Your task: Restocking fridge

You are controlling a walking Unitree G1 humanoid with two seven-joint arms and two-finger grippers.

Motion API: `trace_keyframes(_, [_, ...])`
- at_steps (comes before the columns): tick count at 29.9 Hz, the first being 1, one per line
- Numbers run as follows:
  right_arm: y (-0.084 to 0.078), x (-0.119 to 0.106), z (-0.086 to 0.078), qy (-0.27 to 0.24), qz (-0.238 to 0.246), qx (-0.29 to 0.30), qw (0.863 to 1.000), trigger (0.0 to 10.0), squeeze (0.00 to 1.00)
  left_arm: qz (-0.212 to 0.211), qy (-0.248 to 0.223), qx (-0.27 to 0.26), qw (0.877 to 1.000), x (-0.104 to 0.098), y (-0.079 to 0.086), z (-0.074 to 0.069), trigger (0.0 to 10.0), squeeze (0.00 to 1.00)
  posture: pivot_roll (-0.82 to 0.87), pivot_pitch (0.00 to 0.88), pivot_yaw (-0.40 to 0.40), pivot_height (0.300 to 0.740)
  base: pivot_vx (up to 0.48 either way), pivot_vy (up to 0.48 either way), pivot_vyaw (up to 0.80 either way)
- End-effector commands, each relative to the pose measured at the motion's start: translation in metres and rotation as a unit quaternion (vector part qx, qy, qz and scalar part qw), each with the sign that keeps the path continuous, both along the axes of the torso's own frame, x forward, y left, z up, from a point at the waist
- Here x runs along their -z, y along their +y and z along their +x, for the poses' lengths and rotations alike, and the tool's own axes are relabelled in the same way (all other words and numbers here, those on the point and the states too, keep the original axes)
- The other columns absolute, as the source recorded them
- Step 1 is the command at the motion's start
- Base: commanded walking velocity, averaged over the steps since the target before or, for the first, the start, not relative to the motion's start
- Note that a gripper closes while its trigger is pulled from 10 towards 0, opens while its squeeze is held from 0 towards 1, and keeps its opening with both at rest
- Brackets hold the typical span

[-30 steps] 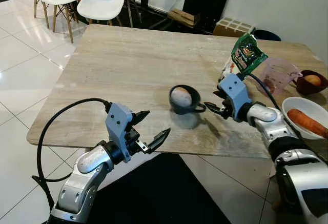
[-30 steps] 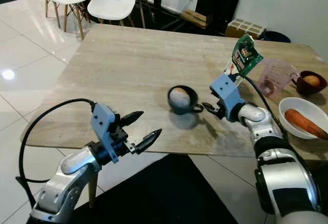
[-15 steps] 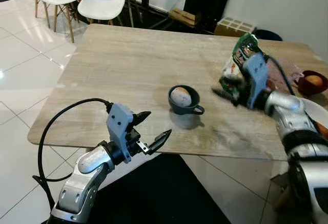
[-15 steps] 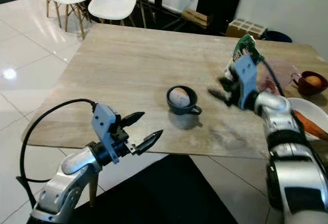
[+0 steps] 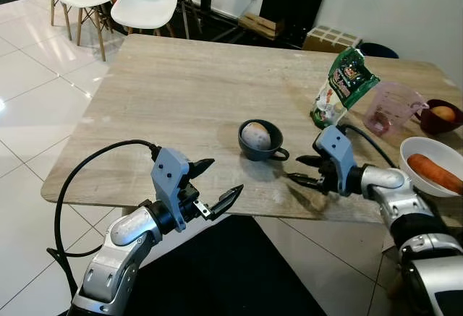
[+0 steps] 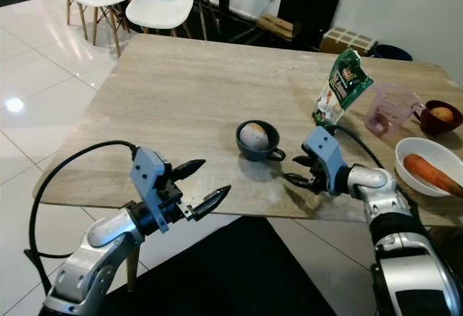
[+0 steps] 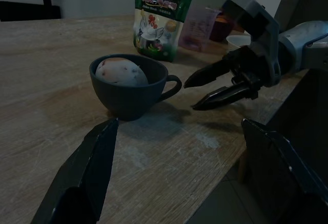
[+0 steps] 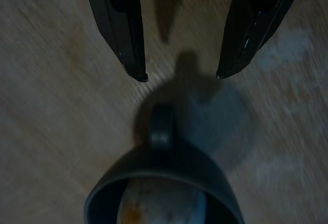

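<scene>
Jaws of right gripper (image 5: 302, 171) apart beside cup (image 5: 258, 141) handle.

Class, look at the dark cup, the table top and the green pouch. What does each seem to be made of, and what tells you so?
Dark cup: probably glazed ceramic; thick wall, smooth dull sheen, moulded loop handle.
Table top: looks like pale wood or a wood-look laminate; long grain streaks, matte, with scuffs near the front edge.
Green pouch: likely plastic or foil film; crinkled, glossy, printed, standing upright.
</scene>
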State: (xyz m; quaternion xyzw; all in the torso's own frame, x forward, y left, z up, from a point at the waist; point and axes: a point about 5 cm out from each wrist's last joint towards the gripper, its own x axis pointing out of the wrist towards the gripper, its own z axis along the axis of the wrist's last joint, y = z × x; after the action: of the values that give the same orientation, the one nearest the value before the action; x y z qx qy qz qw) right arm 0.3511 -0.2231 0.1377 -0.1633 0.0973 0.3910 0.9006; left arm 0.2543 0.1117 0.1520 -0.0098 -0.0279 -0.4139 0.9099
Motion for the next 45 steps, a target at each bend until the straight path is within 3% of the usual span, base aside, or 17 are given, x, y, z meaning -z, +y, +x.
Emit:
trace_keyframes(1, [-0.003,0.003,-0.003,0.007,0.036,0.012,0.999,10.0,0.0,0.009,0.003,0.008,1.0,0.003,0.001,-0.003,10.0,0.0,-0.04,0.072,-0.069,0.736,0.0,0.0,0.0])
trace_keyframes(10, [0.001,0.012,-0.007,0.021,0.084,0.023,0.996,10.0,0.0,0.002,0.004,0.009,1.0,0.002,0.0,-0.003,10.0,0.0,-0.04,0.073,-0.066,0.736,0.0,0.0,0.0])
trace_keyframes(15, [0.005,0.015,-0.007,0.021,0.086,0.025,0.996,10.0,0.0,0.002,0.004,0.009,1.0,0.002,0.0,-0.003,10.0,0.0,-0.04,0.073,-0.067,0.736,0.0,0.0,0.0])
trace_keyframes(29, [0.023,0.015,0.0,-0.021,0.114,0.069,0.991,10.0,0.0,0.003,0.006,0.009,1.0,0.004,-0.001,-0.003,10.0,0.0,-0.04,0.076,-0.071,0.736,0.0,0.0,0.0])
trace_keyframes(35, [0.024,0.021,-0.002,-0.009,0.089,0.062,0.994,10.0,0.0,0.006,0.008,0.01,1.0,0.005,-0.001,-0.003,10.0,0.0,-0.03,0.077,-0.074,0.736,0.0,0.0,0.0])
trace_keyframes(41, [0.013,0.031,-0.009,0.011,0.04,0.058,0.997,10.0,0.0,0.011,0.009,0.011,1.0,0.006,-0.001,-0.005,10.0,0.0,-0.03,0.077,-0.073,0.736,0.0,0.0,0.0])
trace_keyframes(45, [0.003,0.031,-0.008,0.004,0.024,0.088,0.996,10.0,0.0,0.012,0.009,0.012,1.0,0.006,-0.001,-0.004,10.0,0.0,-0.04,0.078,-0.07,0.736,0.0,0.0,0.0])
